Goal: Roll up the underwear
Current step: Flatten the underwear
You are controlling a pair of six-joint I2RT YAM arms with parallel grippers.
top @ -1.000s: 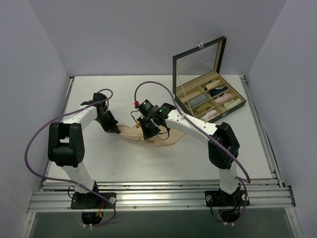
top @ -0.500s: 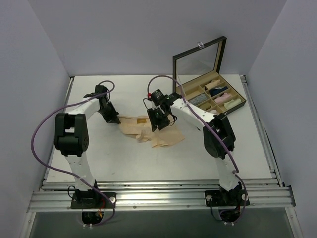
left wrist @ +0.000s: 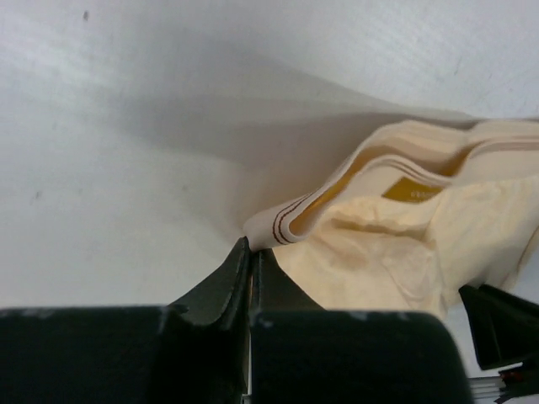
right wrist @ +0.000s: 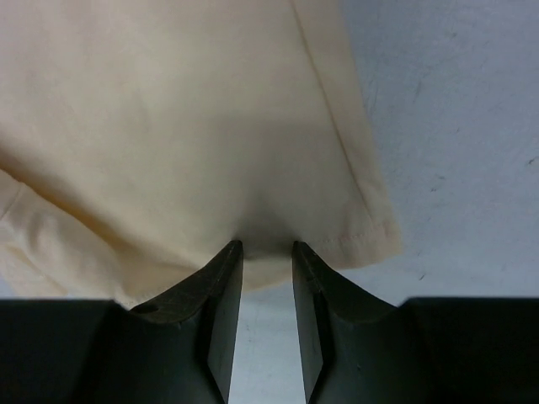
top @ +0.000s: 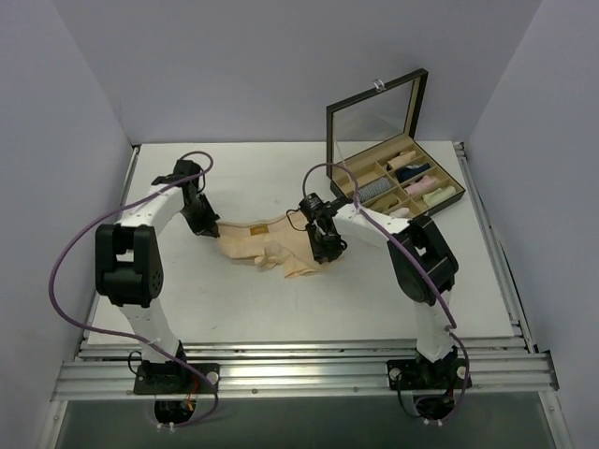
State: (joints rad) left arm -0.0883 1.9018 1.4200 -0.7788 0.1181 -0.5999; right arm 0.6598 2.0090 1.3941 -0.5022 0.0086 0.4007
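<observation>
The underwear (top: 271, 245) is pale peach-beige cloth lying spread and rumpled on the white table between my two grippers. My left gripper (top: 208, 227) is at its left end, shut on the striped waistband corner (left wrist: 278, 225). The rest of the cloth (left wrist: 387, 252) trails away to the right. My right gripper (top: 328, 248) is at the cloth's right end. In the right wrist view its jaws stand a narrow gap apart (right wrist: 268, 246). The tips rest on the hemmed edge of the underwear (right wrist: 210, 126), and bare table shows between the fingers.
An open dark box (top: 397, 185) with a raised glass lid stands at the back right. Its compartments hold pink, cream, grey and dark cloth rolls. Walls close in the left, back and right. The right gripper's black body shows at the left wrist view's lower right (left wrist: 497, 316).
The right gripper has moved from the middle of the cloth to its right end. The left gripper still holds the waistband corner, and the cloth lies stretched wider.
</observation>
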